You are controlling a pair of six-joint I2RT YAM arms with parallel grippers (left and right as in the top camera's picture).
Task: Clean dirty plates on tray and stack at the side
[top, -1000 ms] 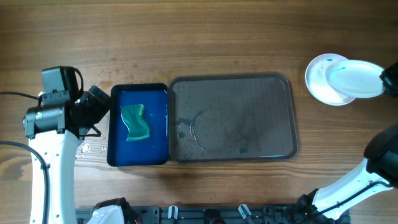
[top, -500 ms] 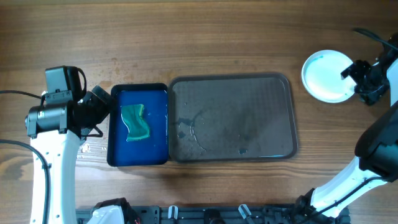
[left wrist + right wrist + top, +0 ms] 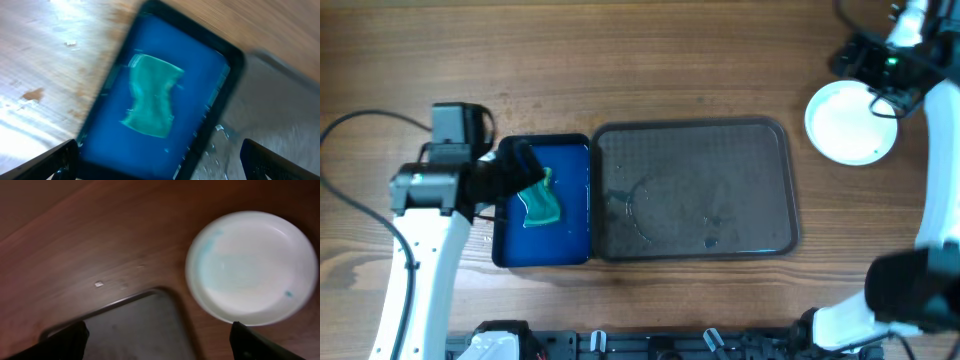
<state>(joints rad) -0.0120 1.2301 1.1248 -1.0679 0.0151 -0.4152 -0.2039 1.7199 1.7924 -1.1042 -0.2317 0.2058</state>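
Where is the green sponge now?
In the overhead view, the sponge lies inside the blue tub, left of centre. The tub sits directly left of the tray.

Right tool (image 3: pixel 882 92) released the plate (image 3: pixel 848 125) and withdrew; left tool (image 3: pixel 527 166) swung over basin (image 3: pixel 506 250).
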